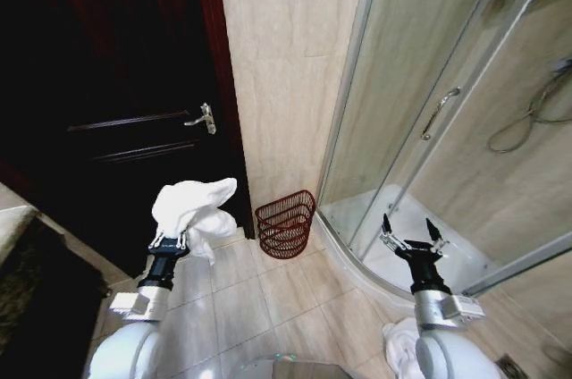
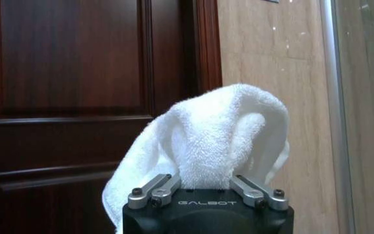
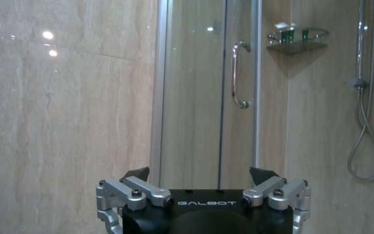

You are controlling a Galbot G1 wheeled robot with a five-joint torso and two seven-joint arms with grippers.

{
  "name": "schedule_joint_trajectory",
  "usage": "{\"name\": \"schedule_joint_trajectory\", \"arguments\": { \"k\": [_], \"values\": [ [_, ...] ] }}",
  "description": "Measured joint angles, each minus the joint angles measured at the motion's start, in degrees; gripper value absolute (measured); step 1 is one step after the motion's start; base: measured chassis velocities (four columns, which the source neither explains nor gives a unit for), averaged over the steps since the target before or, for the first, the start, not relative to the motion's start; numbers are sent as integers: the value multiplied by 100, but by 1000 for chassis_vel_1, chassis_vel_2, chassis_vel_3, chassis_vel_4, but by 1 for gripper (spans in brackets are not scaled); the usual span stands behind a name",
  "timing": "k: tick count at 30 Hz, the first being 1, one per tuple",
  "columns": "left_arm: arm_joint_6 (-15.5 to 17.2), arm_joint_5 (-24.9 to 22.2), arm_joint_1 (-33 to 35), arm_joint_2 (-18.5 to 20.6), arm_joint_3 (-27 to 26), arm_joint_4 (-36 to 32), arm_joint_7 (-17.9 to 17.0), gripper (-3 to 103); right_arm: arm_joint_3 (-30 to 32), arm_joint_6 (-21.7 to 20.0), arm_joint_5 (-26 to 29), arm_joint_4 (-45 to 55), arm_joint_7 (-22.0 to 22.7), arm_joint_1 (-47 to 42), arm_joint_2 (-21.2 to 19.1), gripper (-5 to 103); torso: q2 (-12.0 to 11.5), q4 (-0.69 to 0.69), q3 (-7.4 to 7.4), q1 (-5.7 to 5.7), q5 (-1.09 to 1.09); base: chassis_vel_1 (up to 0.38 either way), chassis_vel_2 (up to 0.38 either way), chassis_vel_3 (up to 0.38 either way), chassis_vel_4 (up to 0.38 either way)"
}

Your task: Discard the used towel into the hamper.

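My left gripper [image 1: 170, 239] is shut on a bunched white towel [image 1: 192, 205], which rises above the fingers in front of the dark door. The left wrist view shows the towel [image 2: 206, 141] pinched between the gripper [image 2: 204, 189]. The hamper [image 1: 285, 223], a red-brown wire-mesh basket, stands on the floor against the beige wall, to the right of the towel and lower. My right gripper [image 1: 412, 234] is held up open and empty near the shower base; the right wrist view shows it [image 3: 200, 176] facing the shower door.
A dark wooden door [image 1: 116, 102] with a handle [image 1: 206, 118] is at the left. A glass shower enclosure [image 1: 429, 102] with a curved raised base [image 1: 357, 258] fills the right. Another white cloth [image 1: 400, 343] lies on the floor by my right arm. Tiled floor [image 1: 250, 298] lies before the hamper.
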Motion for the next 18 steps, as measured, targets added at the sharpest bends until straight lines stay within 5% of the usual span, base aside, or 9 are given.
{"name": "schedule_joint_trajectory", "arguments": {
  "k": [18],
  "values": [
    [-61, -1, 1, -30, -3, 76, 23, 14, -26, -30, -26, -26, -7, 36, -41, 100, -463, 0, -246, -215, 0, 0, 0, 0, 0]
  ]
}}
